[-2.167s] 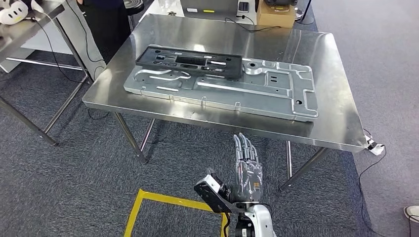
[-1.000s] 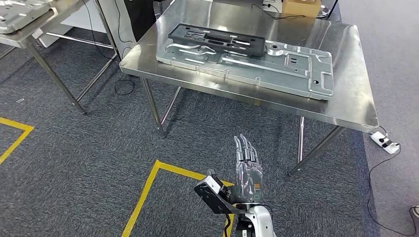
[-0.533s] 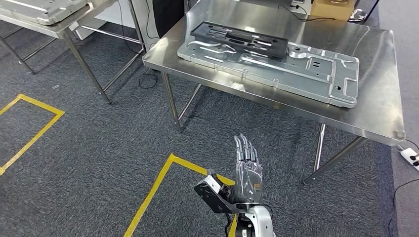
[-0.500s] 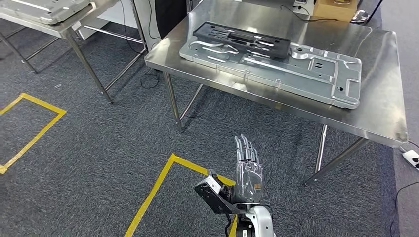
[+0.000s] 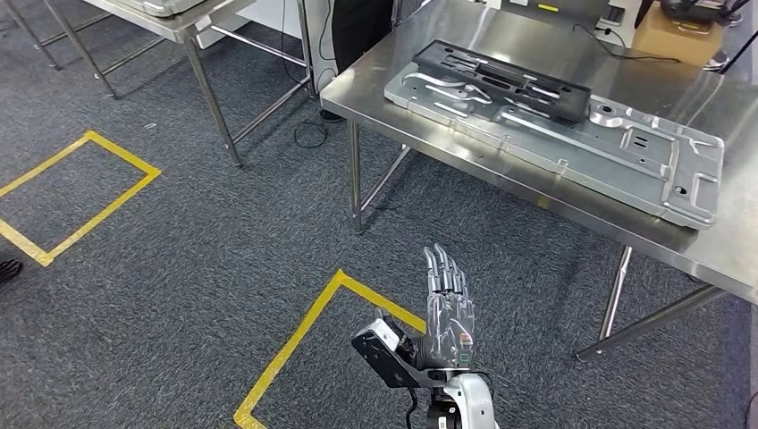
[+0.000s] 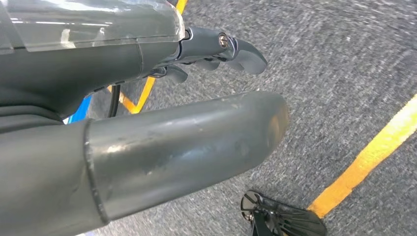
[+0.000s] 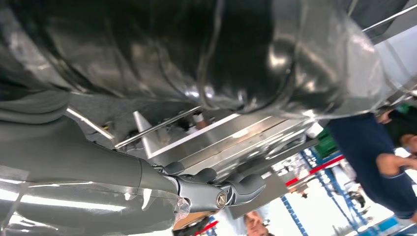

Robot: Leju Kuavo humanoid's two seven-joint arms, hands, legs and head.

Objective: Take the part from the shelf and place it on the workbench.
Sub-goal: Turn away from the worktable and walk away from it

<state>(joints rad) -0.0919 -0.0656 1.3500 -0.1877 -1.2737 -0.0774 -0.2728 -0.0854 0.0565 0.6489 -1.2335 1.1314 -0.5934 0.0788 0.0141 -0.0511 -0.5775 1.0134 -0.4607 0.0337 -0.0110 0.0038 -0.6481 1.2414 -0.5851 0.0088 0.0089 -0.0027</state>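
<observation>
In the head view the right hand (image 5: 447, 308) is raised palm-flat over the dark grey carpet floor (image 5: 179, 295), its fingers (image 5: 444, 268) straight, close side by side and holding nothing, their tips pointing toward the stainless steel surface (image 5: 429, 107) ahead. On that surface, well beyond the fingertips and to their right, lies the large silver stamped metal plate (image 5: 617, 147), flat, with the black rectangular plastic frame part (image 5: 501, 79) resting on its far left portion. A brown cardboard box (image 5: 670, 31) sits at the far edge of the same surface. Just left of the fingers a yellow tape line (image 5: 295, 344) forms a corner on the floor, and another yellow tape outline (image 5: 71, 192) lies far to their left, before a second metal table (image 5: 192, 27). The right wrist view gives what the head view lacks: from close behind the hand the dark fingertips are slightly curved with nothing in them, and beyond them stand a metal table underside and a person in blue clothing (image 7: 364, 147). The left wrist view shows the left hand (image 6: 162, 98) hanging over the carpet, thick grey thumb extended, darker fingers (image 6: 236, 49) loosely bent and apart from the thumb, empty, with a yellow tape stripe on the floor past the thumb tip.
</observation>
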